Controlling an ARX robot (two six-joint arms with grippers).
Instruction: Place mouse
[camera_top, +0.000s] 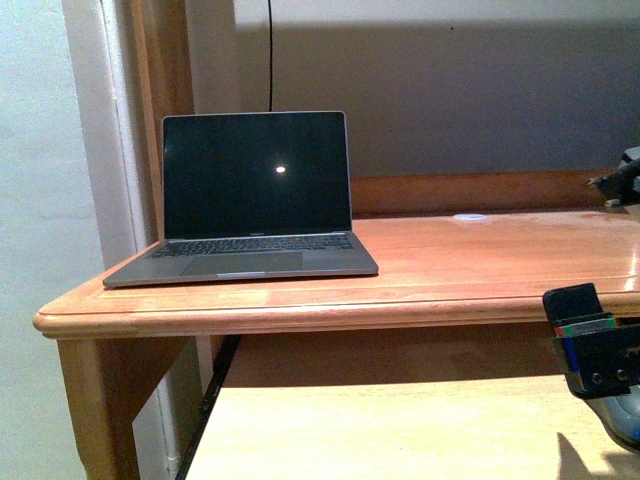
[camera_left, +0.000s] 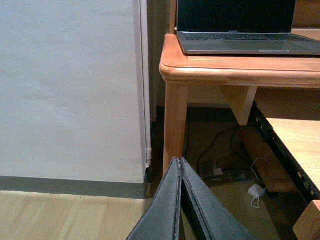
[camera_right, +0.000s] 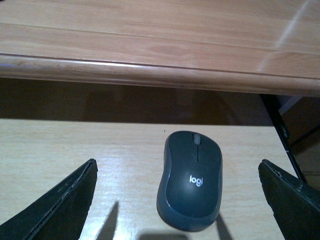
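Note:
The mouse (camera_right: 191, 180) is a small dark grey oval with a white logo. It lies flat on the pale pull-out shelf (camera_right: 60, 145) under the desk's front edge. My right gripper (camera_right: 177, 167) is open, with one finger on each side of the mouse and not touching it. In the front view the right gripper (camera_top: 600, 365) hangs at the lower right over the shelf (camera_top: 380, 430). My left gripper (camera_left: 179, 162) is shut and empty, low beside the desk leg (camera_left: 175, 120), and does not show in the front view.
An open laptop (camera_top: 255, 200) with a dark screen stands on the left of the wooden desk (camera_top: 480, 260). A dark object (camera_top: 625, 180) sits at the desk's far right. Cables and a white adapter (camera_left: 256, 192) lie on the floor under the desk. A wall (camera_left: 65, 85) is at the left.

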